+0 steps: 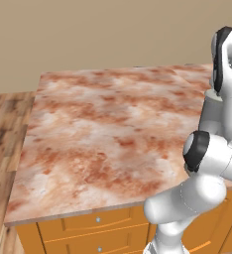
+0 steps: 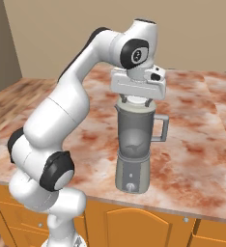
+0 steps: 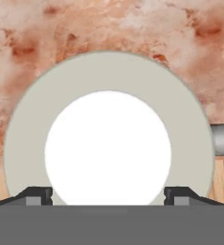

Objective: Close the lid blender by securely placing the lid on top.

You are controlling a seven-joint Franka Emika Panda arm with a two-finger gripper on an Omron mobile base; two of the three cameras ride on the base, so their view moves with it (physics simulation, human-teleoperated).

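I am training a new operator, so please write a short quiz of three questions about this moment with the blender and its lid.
1. True or false: the lid lies flat on the counter, far from the blender.
2. Multiple choice: where is the gripper? A) beside the blender base; B) directly above the jar mouth; C) over the drawers.
3. In the hand view, what are the colours of the lid's rim and centre?

Key
1. False: in the right base view it sits at the jar mouth, under the hand.
2. B.
3. Pale grey-green rim, white centre. Whether the lid is fully seated cannot be told.
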